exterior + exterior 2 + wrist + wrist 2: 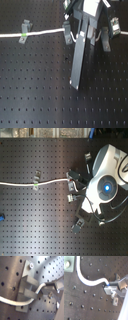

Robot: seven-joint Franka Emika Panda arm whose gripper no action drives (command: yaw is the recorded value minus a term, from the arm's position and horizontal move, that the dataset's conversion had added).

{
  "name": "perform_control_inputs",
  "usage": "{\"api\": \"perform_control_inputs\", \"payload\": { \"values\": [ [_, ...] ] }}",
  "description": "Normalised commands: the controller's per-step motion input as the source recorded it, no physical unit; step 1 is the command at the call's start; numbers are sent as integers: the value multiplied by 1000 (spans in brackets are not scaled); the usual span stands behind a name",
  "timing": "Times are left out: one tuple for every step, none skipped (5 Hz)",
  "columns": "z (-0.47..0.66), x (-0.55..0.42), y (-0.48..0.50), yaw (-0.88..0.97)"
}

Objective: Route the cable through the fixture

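A: Report the largest items first.

B: The tabletop [30, 95] is a black perforated board and fills both exterior views. The arm [107, 178] is a white body with a blue light, standing at the second exterior view's right.

A: End effector state?

B: The end effector [46, 288] is pressed together on the cable [45, 32], pinching it partway along its length. Both wrist views show the cord entering the fingers [112, 287] from one side.

A: Cable position?

B: In the first exterior view the white cord runs from the first exterior view's left edge along the board, passes a V-topped clip [24, 31], and rises slightly toward the end effector near the top centre. In the second exterior view it crosses from the second exterior view's left edge to the end effector, with a green mark [35, 185] at the V-topped clip.

A: Fixture position?

B: In the first wrist view the fixture [27, 287] is a light-grey metal bracket screwed to the board, just beside the fingers. The cable curves around its base and lies against its lower block, then bends up to the fingers. Whether the cord sits inside the slot cannot be told.

A: Other items?

B: A further clip [114, 26] stands at the first exterior view's right, near the arm. A small blue object [2, 218] lies at the second exterior view's left edge.
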Motion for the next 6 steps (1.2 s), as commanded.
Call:
{"api": "perform_control_inputs", "payload": {
  "values": [
    [-429, 0, 0, -63],
    [-422, -50, -139, -103],
    [-207, -95, -188, -140],
    [-93, -42, -89, -74],
    [-182, -54, -119, -63],
    [-416, 12, -283, -237]
  ]
}}
